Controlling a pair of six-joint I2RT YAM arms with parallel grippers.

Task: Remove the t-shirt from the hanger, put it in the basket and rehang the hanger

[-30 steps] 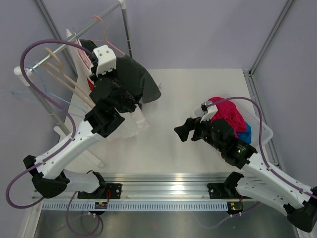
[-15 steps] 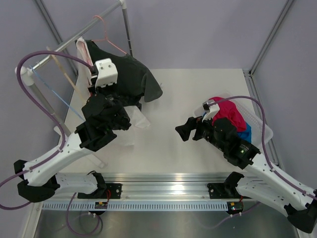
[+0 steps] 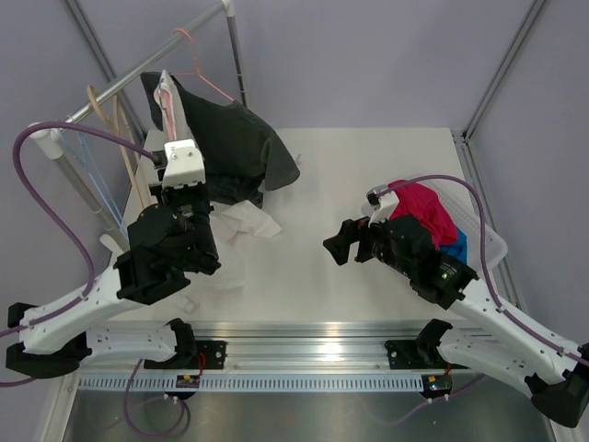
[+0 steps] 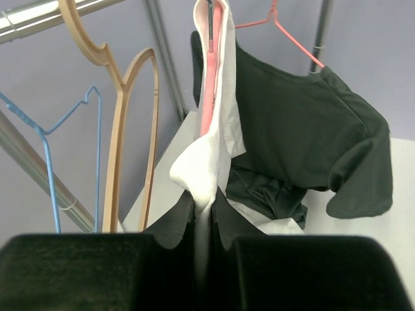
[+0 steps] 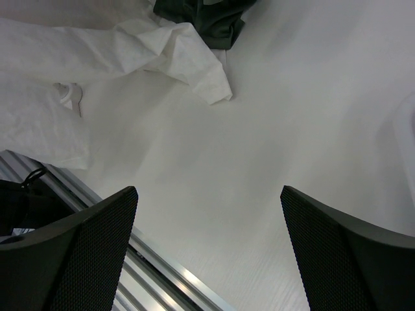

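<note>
L gripper point(image 4: 203, 227): jaws clamped on a fold of the white t-shirt point(image 4: 217, 136). Cloth is pinched between both fingers at bottom of L wrist view. From the pinch the t-shirt runs up to the pink hanger point(image 4: 207, 97), which shows edge-on inside the shirt's opening. So the t-shirt is on the hanger, up at the rail point(image 3: 115, 86).

More white cloth lies crumpled on the table point(image 3: 368, 175) below the rack, next to L arm. Prob. lower part of the same t-shirt; can't confirm the link from these views.

Dk grey shirt point(image 4: 305, 129) hangs just beside, on a thin pink wire hanger point(image 4: 295, 41). It touches the t-shirt near the top, and its lower part is bunched on the table. Beige hanger point(image 4: 118, 142) and blue wire hanger point(image 4: 47, 162) hang on the rail on the other side, apart from the t-shirt.

R gripper point(image 5: 207, 240): jaws spread wide, nothing between them. It hovers over mid-table, well apart from the rack. A corner of the white cloth shows ahead in R wrist view, not touching my fingers.

Basket point(image 3: 492, 241) w/ magenta garment point(image 3: 425, 207) sits by R arm at the table's R edge.
</note>
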